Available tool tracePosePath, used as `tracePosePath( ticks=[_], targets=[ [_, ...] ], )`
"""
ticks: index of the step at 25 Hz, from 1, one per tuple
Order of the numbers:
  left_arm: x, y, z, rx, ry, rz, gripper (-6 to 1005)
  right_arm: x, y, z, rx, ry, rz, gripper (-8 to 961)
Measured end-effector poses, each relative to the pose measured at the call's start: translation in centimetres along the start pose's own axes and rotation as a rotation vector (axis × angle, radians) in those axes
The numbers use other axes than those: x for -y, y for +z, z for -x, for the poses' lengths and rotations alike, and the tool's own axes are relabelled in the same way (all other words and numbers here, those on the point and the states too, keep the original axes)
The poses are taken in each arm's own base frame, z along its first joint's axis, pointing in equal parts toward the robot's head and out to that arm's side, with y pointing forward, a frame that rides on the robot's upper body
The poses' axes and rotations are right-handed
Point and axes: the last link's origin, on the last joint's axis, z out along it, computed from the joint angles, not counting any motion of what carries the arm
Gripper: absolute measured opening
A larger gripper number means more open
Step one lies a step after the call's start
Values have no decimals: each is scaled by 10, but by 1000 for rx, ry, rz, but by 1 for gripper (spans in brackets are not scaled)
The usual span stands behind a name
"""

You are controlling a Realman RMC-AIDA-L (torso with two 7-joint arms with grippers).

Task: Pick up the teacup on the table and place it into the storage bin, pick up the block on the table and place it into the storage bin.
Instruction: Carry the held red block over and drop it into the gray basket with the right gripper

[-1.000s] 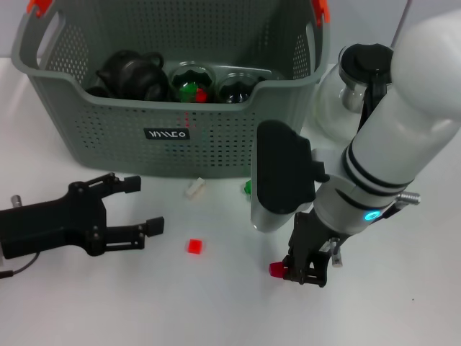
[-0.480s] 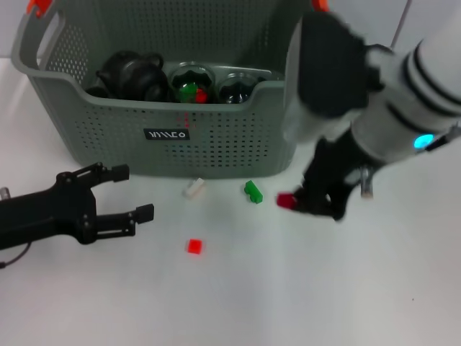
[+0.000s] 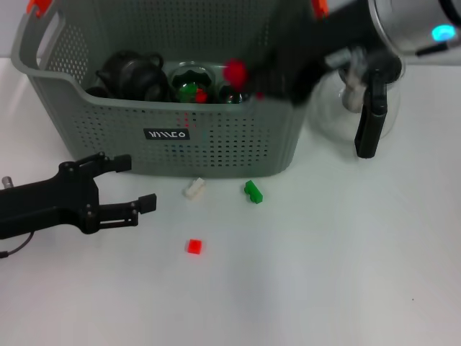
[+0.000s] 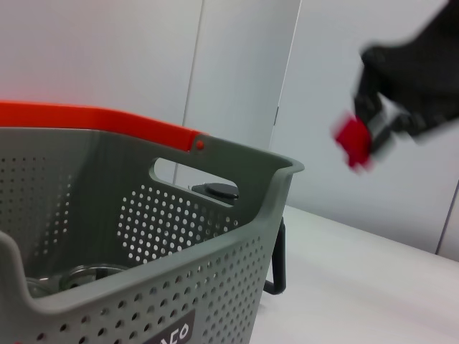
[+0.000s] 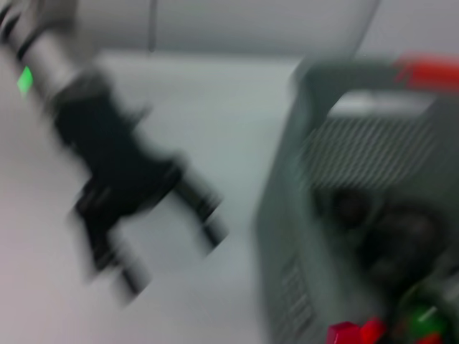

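Delivery of a block is the step in hand, judging by the red block [image 3: 235, 72] poised over the storage bin [image 3: 94, 122]; what follows calls for letting it drop inside the rim, then going back for the blocks left on the surface [image 3: 346, 274].

Far out at nine o'clock, the left gripper [image 3: 130, 186] lies low over the surface, its two fingers spread apart and holding nothing, pointing toward three o'clock; the arm looks parked. Just past it, at about six o'clock of the bin's front wall, a small red cube [image 3: 194, 246] sits alone on the surface, well apart from the bin. Nearer the wall lie a white block [image 3: 194, 189] and, beside it, a green block [image 3: 253, 192].

Inside the bin a dark teapot [image 3: 130, 74] rests at its ten o'clock side, with glass cups [image 3: 189, 83] next to it; one seems to hold red and green pieces.

Over the bin's front rim, toward one o'clock, the right gripper [image 3: 253, 76] reaches in from the right, blurred with speed, clamped on the red block, as the left wrist view confirms. Its forearm slants up and away toward two o'clock.

Beyond the bin's right wall stands a glass pot [image 3: 338, 108] with a black handle.
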Motion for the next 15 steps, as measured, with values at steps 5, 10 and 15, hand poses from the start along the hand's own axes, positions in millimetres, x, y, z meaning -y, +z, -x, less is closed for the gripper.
tracePosePath(
  ticks=[5, 10, 15],
  targets=[
    [1, 4, -2, -3, 4, 2, 937, 25, 17, 11, 146, 95, -121, 127],
    [1, 7, -3, 1, 6, 4, 937, 55, 55, 14, 193, 312, -167, 127],
    [2, 9, -1, 2, -4, 0, 937, 75, 89, 15, 140, 461, -176, 128]
  ],
)
